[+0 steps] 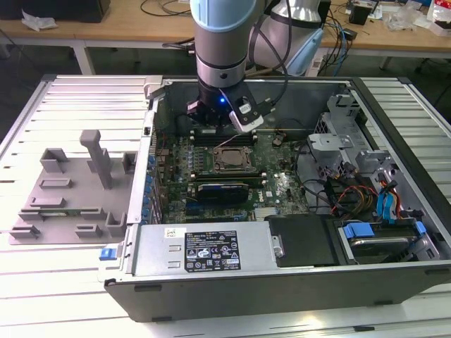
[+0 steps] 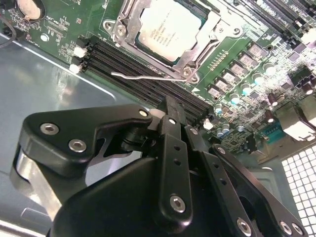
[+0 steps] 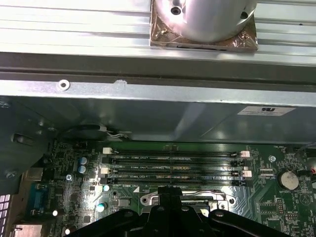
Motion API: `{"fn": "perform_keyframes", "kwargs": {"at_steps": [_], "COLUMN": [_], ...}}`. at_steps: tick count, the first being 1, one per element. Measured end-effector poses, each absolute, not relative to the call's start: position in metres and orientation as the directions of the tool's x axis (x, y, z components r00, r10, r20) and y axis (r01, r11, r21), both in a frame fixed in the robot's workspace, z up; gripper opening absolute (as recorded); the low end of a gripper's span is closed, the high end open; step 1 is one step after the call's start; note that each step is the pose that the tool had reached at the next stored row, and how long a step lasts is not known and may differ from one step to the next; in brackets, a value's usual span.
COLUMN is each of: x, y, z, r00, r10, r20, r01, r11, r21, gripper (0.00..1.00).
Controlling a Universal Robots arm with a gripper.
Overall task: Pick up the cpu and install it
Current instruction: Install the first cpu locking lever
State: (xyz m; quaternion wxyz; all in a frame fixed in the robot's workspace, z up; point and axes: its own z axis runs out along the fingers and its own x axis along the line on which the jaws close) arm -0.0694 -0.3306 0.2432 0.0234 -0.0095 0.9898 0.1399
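The cpu lies flat in the motherboard socket, its silver top showing inside the metal socket frame; in the exterior view the cpu sits mid-board. A thin wire lever juts out beside the frame. My gripper hangs over the memory slots just beyond the socket, shut with nothing between its fingers. It also shows in the exterior view as the gripper, low inside the case, and in the first wrist view as the gripper.
The open computer case holds black memory slots, a drive cage, loose cables and a power supply. A grey plastic tray with upright blocks lies at the exterior view's left.
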Motion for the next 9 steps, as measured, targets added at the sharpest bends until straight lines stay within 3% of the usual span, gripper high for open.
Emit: {"fn": "perform_keyframes", "kwargs": {"at_steps": [9], "x": [-0.0694], "y": [-0.3306], "z": [0.2407], "r00": [-0.999], "r10": [-0.011], "r20": [-0.049], "r01": [-0.024], "r11": [0.961], "r21": [0.277], "gripper": [0.11]}}
